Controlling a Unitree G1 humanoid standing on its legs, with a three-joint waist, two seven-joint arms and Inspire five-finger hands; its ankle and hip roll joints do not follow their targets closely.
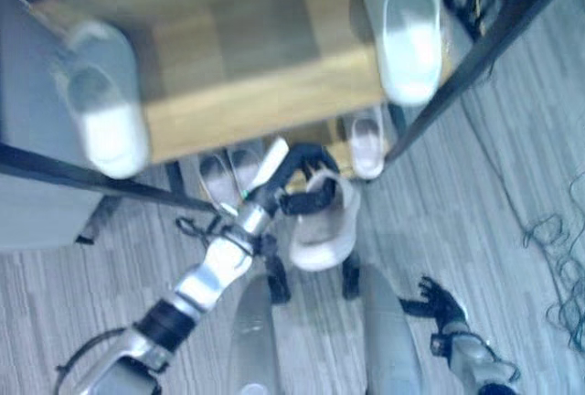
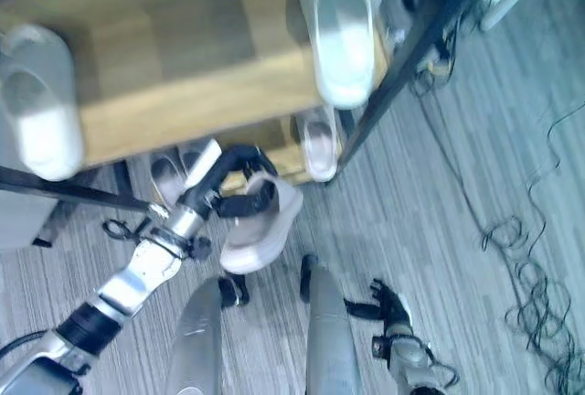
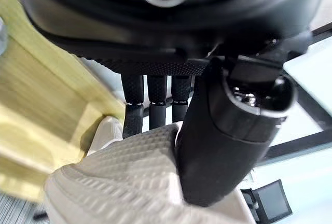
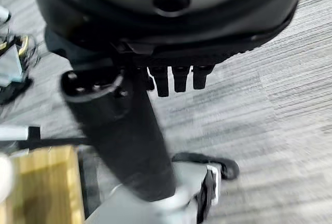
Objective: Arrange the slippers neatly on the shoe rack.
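Observation:
My left hand (image 1: pixel 297 180) is shut on a pale beige slipper (image 1: pixel 324 235), thumb and fingers (image 3: pixel 150 105) pinching its textured upper (image 3: pixel 129 182). It hangs just in front of the lower shelf of the wooden shoe rack (image 1: pixel 247 57). On the top shelf lie two white slippers, one at the left (image 1: pixel 105 102) and one at the right (image 1: pixel 407 29). The lower shelf holds a pair (image 1: pixel 219 180) behind my left hand and a single slipper (image 1: pixel 367 144) at its right end. My right hand (image 1: pixel 441 304) hangs low by the floor, open and holding nothing (image 4: pixel 176 79).
A dark metal frame post (image 1: pixel 494 38) runs down the rack's right side. A grey panel (image 1: pixel 27 139) stands to the left of the rack. Loose cables (image 2: pixel 530 276) lie on the striped grey floor at the right.

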